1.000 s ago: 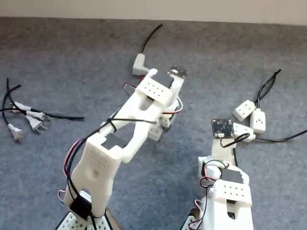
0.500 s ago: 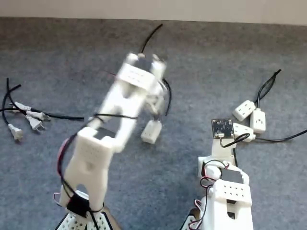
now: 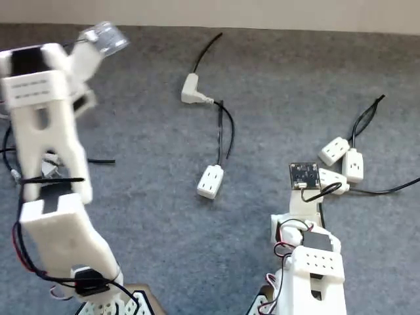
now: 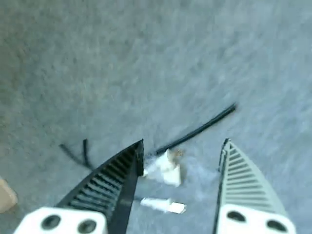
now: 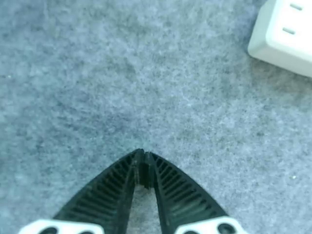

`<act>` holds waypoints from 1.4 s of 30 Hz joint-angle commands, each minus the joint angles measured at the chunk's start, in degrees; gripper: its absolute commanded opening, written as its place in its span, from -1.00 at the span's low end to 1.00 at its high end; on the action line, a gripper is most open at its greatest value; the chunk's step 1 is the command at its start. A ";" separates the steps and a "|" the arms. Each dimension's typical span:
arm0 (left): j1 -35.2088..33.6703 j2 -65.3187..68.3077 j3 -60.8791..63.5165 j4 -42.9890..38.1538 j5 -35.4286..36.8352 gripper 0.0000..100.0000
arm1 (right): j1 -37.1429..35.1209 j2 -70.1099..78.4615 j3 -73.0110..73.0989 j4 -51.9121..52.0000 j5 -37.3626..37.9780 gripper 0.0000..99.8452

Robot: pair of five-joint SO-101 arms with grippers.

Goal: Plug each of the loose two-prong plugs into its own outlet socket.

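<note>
Over at the far left of the grey carpet, hovering with the left gripper above two loose two-prong plugs, fingers spread wide, gripping nothing. Right beside one plug, a thin black cord trailing away. Out at mid-table, lying free, an outlet socket on a black lead, up at its far end an angled white connector. Off to the right, bunched close together, more outlet sockets. Low over carpet with the right gripper, pinched fully closed, nothing in it, corner of one socket nearby.
</note>
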State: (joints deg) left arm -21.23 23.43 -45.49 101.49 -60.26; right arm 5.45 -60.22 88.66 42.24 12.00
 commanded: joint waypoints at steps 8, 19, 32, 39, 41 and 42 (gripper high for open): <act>-17.54 -3.30 16.22 0.53 -9.58 -0.50 | -0.75 -0.22 0.13 -1.19 0.62 -0.98; -24.31 -2.68 16.92 0.00 14.59 -0.50 | -2.59 -0.22 0.13 -1.19 0.62 -0.98; -30.11 -2.59 28.62 -18.29 57.85 -0.50 | -2.68 -0.22 0.13 -1.19 0.62 -0.98; -29.05 -2.59 35.65 -25.32 62.42 -0.50 | -2.68 -0.22 0.13 -1.19 0.62 -0.98; -29.05 -2.59 37.85 -28.31 62.59 -0.50 | -2.68 -0.22 0.13 -1.19 0.62 -0.98; -29.05 -2.59 38.81 -29.71 62.59 -0.50 | -2.68 -0.22 0.13 -1.19 0.62 -0.98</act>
State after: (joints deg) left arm -51.03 23.08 -9.27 76.97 1.54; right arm 4.13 -60.22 88.66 42.24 12.00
